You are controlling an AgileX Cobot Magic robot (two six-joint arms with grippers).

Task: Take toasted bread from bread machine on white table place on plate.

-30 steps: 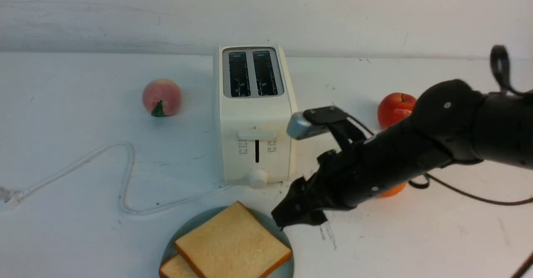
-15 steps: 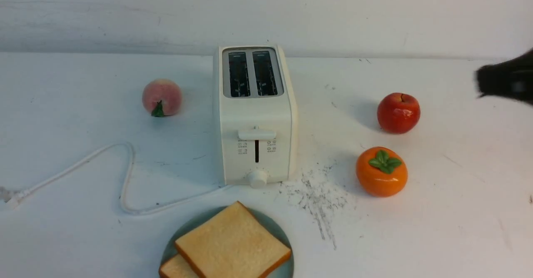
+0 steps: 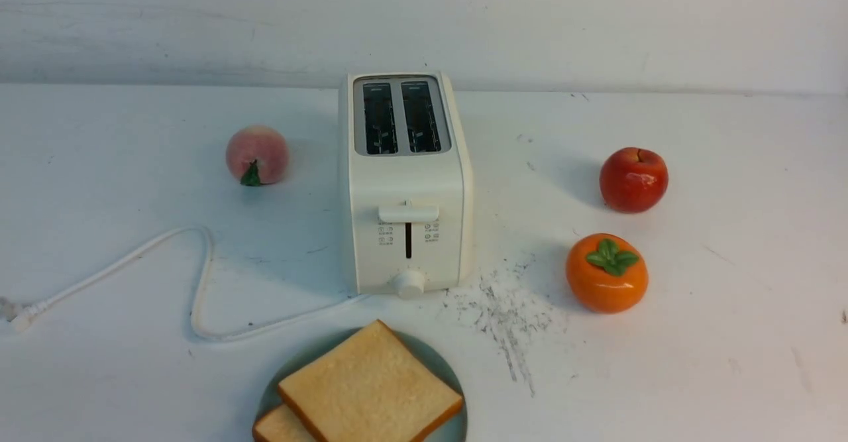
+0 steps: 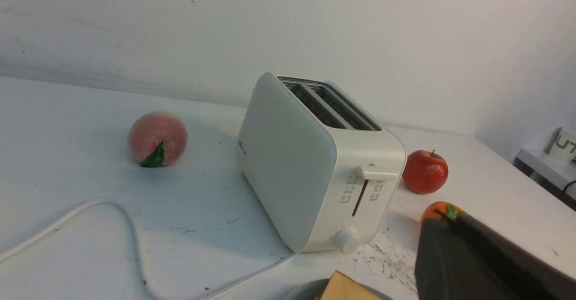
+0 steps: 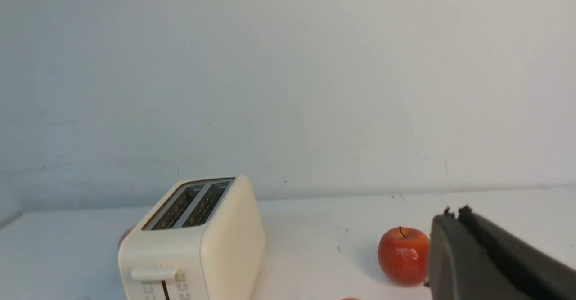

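The toasted bread point(image 3: 369, 384) lies flat at the bottom centre of the front view. It is the top slice of two stacked on the plate point(image 3: 293, 366) and is turned diamond-wise, with one corner pointing up-frame at the bread machine point(image 3: 405, 183). Being square, it has no long axis to favour. A second slice point(image 3: 278, 427) peeks out beneath it at lower left. The bread machine stands just above the plate on the white table point(image 3: 729, 336), and both its slots show dark and empty, so the task looks finished. Neither arm appears in the front view. In the left wrist view the left gripper point(image 4: 443, 222) sits at lower right, its jaws pressed together on nothing, and a toast corner shows just to its left at the bottom edge. The right gripper point(image 5: 454, 217) is likewise closed and empty, and its view shows no plate, so the left arm seems the nearer.
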